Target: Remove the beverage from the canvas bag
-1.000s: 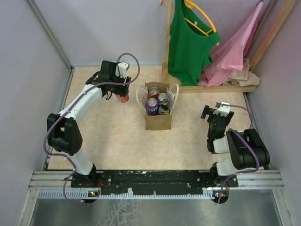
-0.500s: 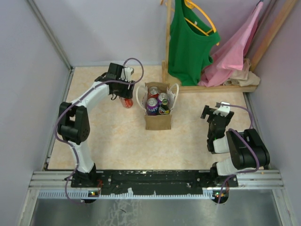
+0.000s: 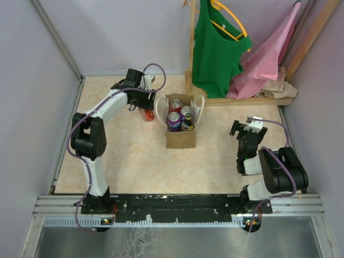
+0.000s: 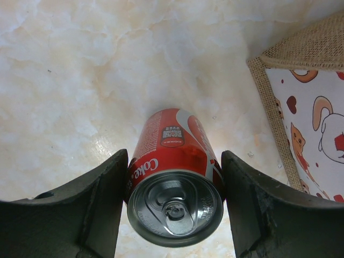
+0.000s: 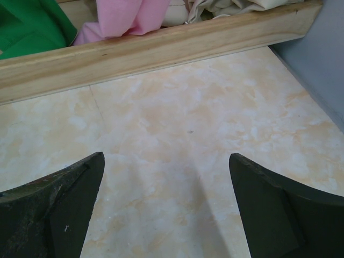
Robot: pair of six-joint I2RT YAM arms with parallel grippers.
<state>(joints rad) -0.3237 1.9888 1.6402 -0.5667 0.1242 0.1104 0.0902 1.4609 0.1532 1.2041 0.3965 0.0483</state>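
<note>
The canvas bag stands upright mid-table with white rope handles and several cans inside. Its burlap edge and printed side show at the right of the left wrist view. My left gripper is just left of the bag, shut on a red Coke can. In the left wrist view the gripper has both fingers against the upright can, its base at or near the tabletop. My right gripper is open and empty at the right, over bare table.
A wooden clothes rack with a green top and pink cloth stands at the back right; its base beam lies ahead of the right gripper. Grey walls close in on the left, back and right.
My left gripper has moved a little right towards the bag with the Coke can, and the left elbow has swung in. The right arm has not moved.
</note>
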